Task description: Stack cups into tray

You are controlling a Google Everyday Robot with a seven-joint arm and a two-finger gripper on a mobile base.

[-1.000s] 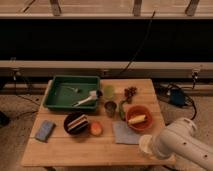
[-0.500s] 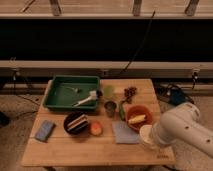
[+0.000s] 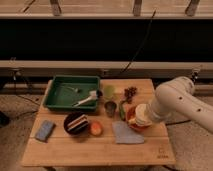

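The dark-green tray (image 3: 56,95) sits at the table's back left with a white-handled utensil (image 3: 86,99) lying in it. Just right of the tray stands the pale green cup (image 3: 108,91), and in front of that the dark grey cup (image 3: 110,107). My white arm reaches in from the right. Its gripper (image 3: 146,118) is shut on the white cup (image 3: 141,113), which hangs above the orange bowl (image 3: 131,121). The fingers are mostly hidden behind the cup and the arm.
A black bowl with cake (image 3: 76,123) and an orange fruit (image 3: 95,129) sit front of centre. A blue sponge (image 3: 45,130) lies front left, a grey-blue cloth (image 3: 127,134) front right, and grapes (image 3: 131,92) at the back right. A dark wall runs behind the table.
The arm has lifted and swung left and away from the front right edge, carrying the white cup with it to above the orange bowl.
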